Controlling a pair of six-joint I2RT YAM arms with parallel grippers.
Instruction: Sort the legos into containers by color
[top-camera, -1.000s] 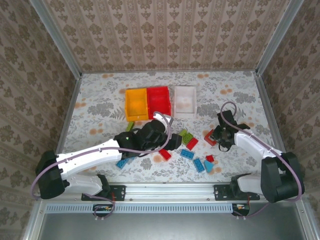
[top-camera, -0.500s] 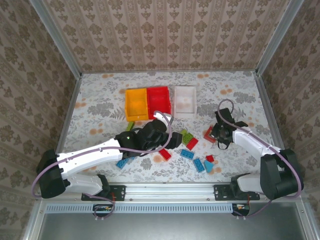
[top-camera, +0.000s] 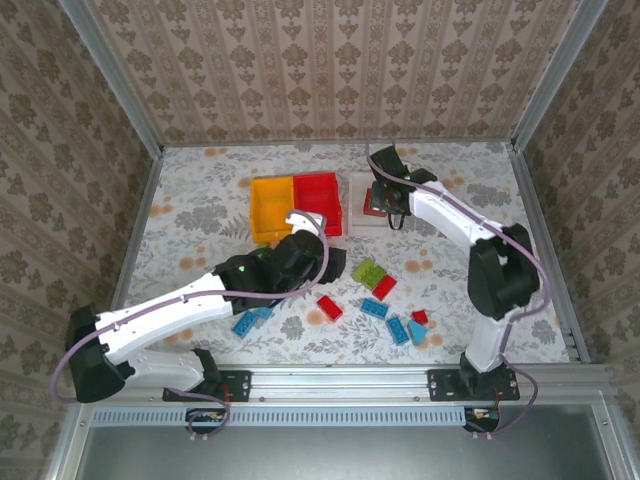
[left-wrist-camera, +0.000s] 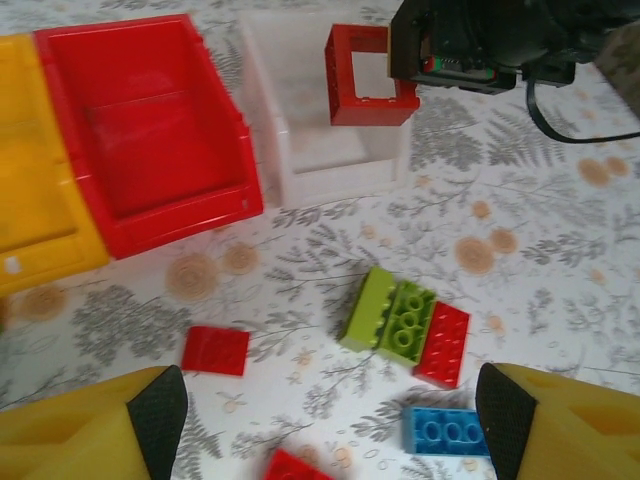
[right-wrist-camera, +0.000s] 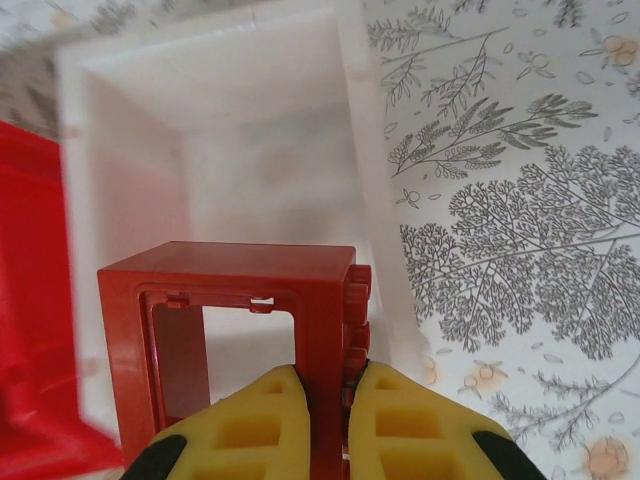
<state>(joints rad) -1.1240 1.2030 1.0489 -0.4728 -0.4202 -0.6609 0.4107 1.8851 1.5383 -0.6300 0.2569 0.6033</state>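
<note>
Floral-patterned table. My right wrist view is blurred at left, and the hollow red square plastic frame is cut off below. The right gripper pinches its right side, over the white plastic bin. The left gripper is spread wide, holding nothing, above loose bricks.

Red frame over white bin, red bin, yellow bin, scattered bricks
</note>
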